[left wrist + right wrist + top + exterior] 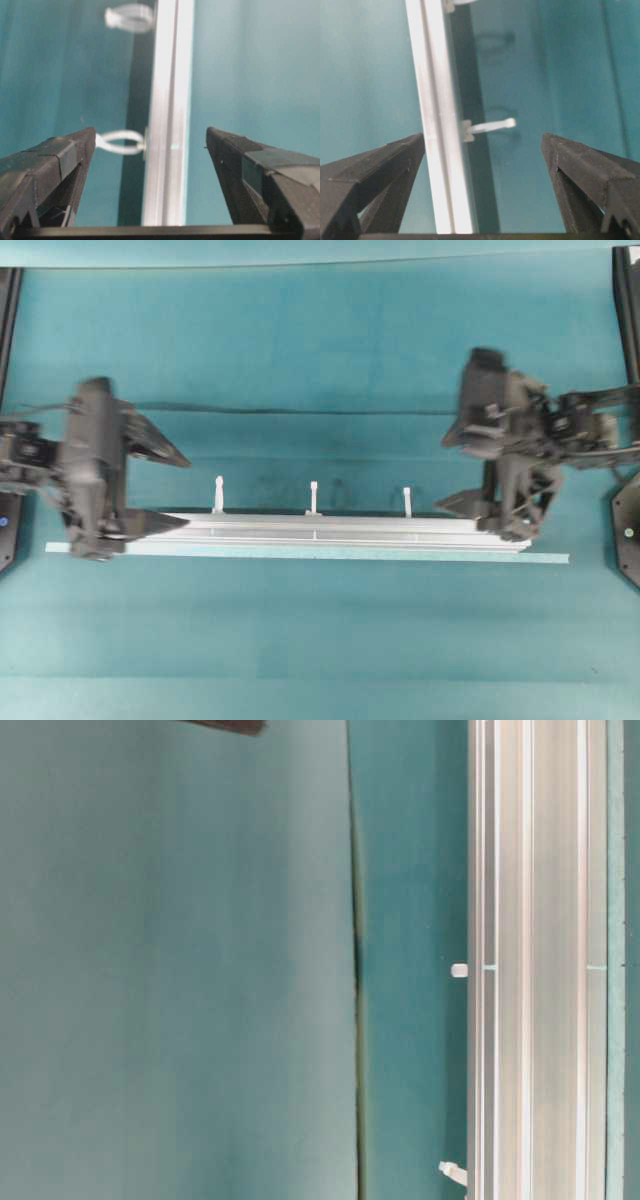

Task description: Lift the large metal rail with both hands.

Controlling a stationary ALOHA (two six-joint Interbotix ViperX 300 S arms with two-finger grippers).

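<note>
The large metal rail (330,532) lies flat on the teal mat, silver and grooved, with three white tabs (313,498) standing along its far edge. My left gripper (185,492) hovers over the rail's left end, open. In the left wrist view the rail (167,100) runs between the black fingers (65,155) with a gap on each side, and a white tab (120,142) is near the left one. My right gripper (445,470) is open over the right end. In the right wrist view the rail (432,100) passes close to the left finger (395,160).
A thin pale tape strip (300,556) lies along the rail's near side and sticks out past both ends. A dark seam (300,410) crosses the mat behind the rail. Black frame parts (628,530) stand at the table's left and right edges.
</note>
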